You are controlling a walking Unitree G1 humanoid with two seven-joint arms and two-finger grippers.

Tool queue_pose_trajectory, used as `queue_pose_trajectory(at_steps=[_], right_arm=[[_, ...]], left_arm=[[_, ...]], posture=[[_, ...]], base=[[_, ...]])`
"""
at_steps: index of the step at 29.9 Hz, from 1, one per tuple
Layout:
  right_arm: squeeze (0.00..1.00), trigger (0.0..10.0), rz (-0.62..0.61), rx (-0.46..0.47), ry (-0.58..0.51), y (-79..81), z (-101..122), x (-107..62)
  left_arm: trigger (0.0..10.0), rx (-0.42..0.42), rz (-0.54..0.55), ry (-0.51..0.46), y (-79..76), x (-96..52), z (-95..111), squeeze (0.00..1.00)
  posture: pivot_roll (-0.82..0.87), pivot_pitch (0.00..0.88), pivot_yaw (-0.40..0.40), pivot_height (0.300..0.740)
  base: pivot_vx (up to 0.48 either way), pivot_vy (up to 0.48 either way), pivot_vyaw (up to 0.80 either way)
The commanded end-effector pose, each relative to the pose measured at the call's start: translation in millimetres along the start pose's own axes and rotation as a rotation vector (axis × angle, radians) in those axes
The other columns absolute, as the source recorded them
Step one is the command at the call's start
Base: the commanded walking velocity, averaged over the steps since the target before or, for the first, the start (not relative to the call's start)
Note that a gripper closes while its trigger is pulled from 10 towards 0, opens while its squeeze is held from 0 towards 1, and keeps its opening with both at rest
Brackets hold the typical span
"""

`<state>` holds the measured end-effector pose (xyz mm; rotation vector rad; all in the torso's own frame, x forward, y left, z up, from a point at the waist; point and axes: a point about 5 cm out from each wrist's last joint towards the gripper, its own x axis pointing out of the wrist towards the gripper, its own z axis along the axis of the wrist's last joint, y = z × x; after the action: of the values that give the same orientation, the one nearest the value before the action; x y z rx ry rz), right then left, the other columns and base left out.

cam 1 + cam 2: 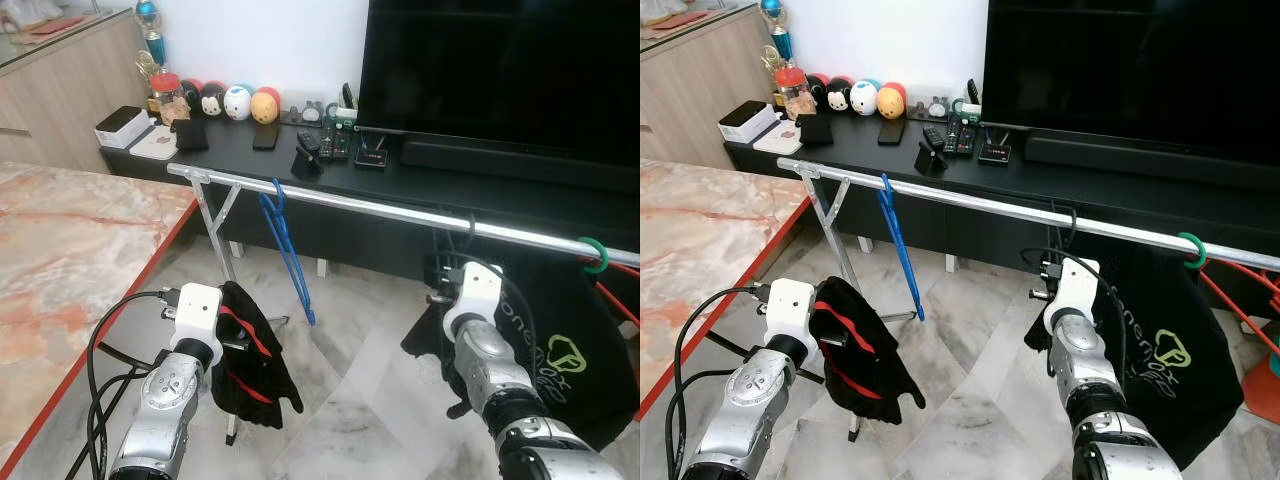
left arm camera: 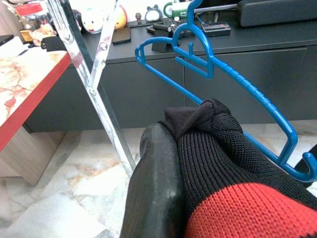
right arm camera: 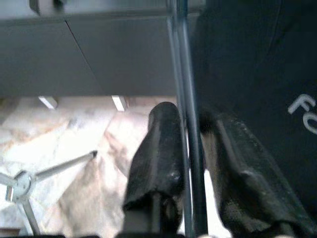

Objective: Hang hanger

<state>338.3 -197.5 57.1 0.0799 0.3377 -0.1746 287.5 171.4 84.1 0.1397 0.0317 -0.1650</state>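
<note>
A silver clothes rail (image 1: 380, 208) runs across in front of a black TV console. A blue hanger (image 1: 290, 250) hangs from it near its left end, also seen close in the left wrist view as the blue hanger (image 2: 233, 79). My left gripper (image 2: 183, 198) is low and left of the blue hanger, shut on a black and red garment (image 1: 250, 360). A thin dark hanger's hook (image 1: 471, 226) sits over the rail to the right. Just below it, my right gripper (image 3: 193, 168) is open around that hanger's thin stem (image 3: 190, 148). A black garment with a green logo (image 1: 560, 350) hangs beside it from a green hook (image 1: 593, 256).
A marble table with a red edge (image 1: 60, 270) stands at the left. The rail's slanted silver leg (image 1: 215, 225) drops near my left arm. The console (image 1: 450, 170) carries a TV, remotes, phones and round toys. Orange hangers (image 1: 622, 290) are at the far right. Black cables trail by my left arm.
</note>
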Motion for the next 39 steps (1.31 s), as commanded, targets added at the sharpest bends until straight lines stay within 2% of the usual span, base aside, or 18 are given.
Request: queue_pose_trajectory(at_steps=[1,9,14,17,20,21,22,24,26,30,33,39], right_arm=[[1.00,10.0,0.017,-0.004,-0.054,3.7,4.1,-2.0],[1.00,10.0,0.045,-0.019,-0.126,7.8,2.7,-9.3],[1.00,10.0,0.059,-0.042,-0.246,3.2,4.2,-24.3],[1.00,10.0,0.063,-0.076,-0.318,-1.0,1.9,-39.6],[1.00,10.0,0.056,-0.088,-0.335,-3.3,-1.1,-46.7],[0.71,10.0,0.053,-0.101,-0.350,-4.9,-2.6,-51.5],[0.00,10.0,0.054,-0.138,-0.385,-7.0,-4.0,-60.0],[0.00,10.0,0.047,-0.151,-0.407,-9.3,-4.9,-66.4],[0.00,10.0,0.010,-0.126,-0.431,-14.8,-5.7,-75.9],[0.00,10.0,-0.006,-0.110,-0.430,-16.6,-7.6,-83.1],[0.00,10.0,-0.033,-0.066,-0.419,-16.8,-8.0,-82.5],[0.00,10.0,-0.018,-0.059,-0.436,-10.8,-0.3,-81.0]], left_arm=[[10.0,0.026,-0.004,-0.029,1.4,-0.2,7.3,0.00],[10.0,0.029,-0.009,-0.030,-0.4,-0.7,7.0,0.00],[10.0,0.027,-0.011,-0.029,-1.3,-1.6,6.1,0.00],[10.0,0.022,-0.019,-0.032,-3.9,-2.4,5.6,0.00],[10.0,0.019,-0.023,-0.033,-5.1,-2.4,5.6,0.00],[10.0,0.019,-0.024,-0.034,-5.9,-2.5,5.5,0.00],[10.0,0.018,-0.026,-0.036,-6.6,-2.8,5.3,0.00],[10.0,0.017,-0.027,-0.038,-6.6,-3.4,5.2,0.00],[10.0,0.017,-0.028,-0.040,-6.2,-6.0,4.9,0.00],[10.0,-0.006,-0.019,-0.049,-5.6,-8.8,4.7,0.00],[10.0,-0.010,-0.017,-0.059,-7.0,-9.1,6.3,0.00],[10.0,-0.008,-0.015,-0.081,-8.7,-8.2,10.3,0.00]], posture=[[0.01,0.037,0.022,0.740],[0.01,0.031,0.018,0.740],[0.00,0.025,0.018,0.740],[0.00,0.018,0.019,0.740],[-0.01,0.012,0.020,0.740],[-0.01,0.008,0.019,0.740],[-0.01,0.000,0.019,0.740],[-0.01,0.000,0.019,0.740],[-0.01,0.000,0.019,0.740],[-0.01,0.000,0.021,0.740],[0.00,0.000,0.019,0.740],[0.00,0.000,0.015,0.740]], base=[[0.000,0.000,0.00],[0.000,0.000,0.00],[0.000,0.000,0.00],[0.000,0.000,0.00],[0.000,0.000,0.00],[0.000,0.000,0.00],[0.000,0.000,0.00],[0.000,0.000,0.00],[0.000,0.000,0.00],[0.000,0.000,0.00],[0.000,0.000,0.00],[-0.266,0.000,0.00]])
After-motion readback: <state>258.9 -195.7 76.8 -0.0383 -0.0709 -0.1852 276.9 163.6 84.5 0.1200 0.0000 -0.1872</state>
